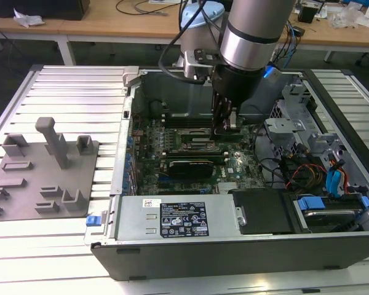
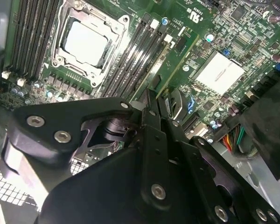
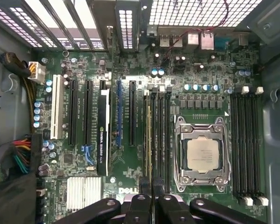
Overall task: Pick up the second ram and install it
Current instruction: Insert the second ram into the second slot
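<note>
1. My hand (image 3: 151, 193) is nearly closed, its fingers (image 2: 151, 109) pinching the top edge of the second ram (image 3: 148, 140), a thin green memory stick.
2. The stick is held on edge above the board, near the slots (image 3: 159, 135) just beside the processor socket (image 3: 203, 156); it is not yet in a slot.
3. I judge the stick light, stiff and fragile: hold it by the long edges, never by the chips or contacts, and press evenly.
4. In the exterior view, my hand (image 1: 224, 120) reaches down into the open computer case (image 1: 172, 249) on the bench (image 1: 55, 92).
5. Beyond the socket lies a second bank of slots (image 3: 246, 144).
</note>
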{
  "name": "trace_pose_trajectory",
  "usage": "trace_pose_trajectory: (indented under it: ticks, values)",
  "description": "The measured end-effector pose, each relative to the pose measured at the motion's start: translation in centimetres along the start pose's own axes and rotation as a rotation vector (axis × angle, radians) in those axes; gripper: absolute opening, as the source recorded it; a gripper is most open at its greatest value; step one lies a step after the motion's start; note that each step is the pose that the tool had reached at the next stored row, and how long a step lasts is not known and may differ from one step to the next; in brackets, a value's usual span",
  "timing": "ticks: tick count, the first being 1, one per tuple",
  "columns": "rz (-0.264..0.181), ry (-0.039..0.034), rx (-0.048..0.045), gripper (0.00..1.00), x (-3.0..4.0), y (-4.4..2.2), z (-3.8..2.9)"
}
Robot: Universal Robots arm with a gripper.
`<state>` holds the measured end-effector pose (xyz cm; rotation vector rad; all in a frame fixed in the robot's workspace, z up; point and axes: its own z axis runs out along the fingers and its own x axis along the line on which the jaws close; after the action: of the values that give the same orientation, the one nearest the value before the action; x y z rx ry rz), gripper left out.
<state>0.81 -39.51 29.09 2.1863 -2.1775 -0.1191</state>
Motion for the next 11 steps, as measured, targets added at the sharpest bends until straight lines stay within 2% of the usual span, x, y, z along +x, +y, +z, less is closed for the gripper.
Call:
trace_pose_trajectory:
  ticks: [7, 11]
  values:
    - [0.0, 0.0, 0.0001, 0.13, -1.16, 0.01, 0.52]
    - [0.0, 0.0, 0.0, 0.13, -1.49, 0.62, 1.12]
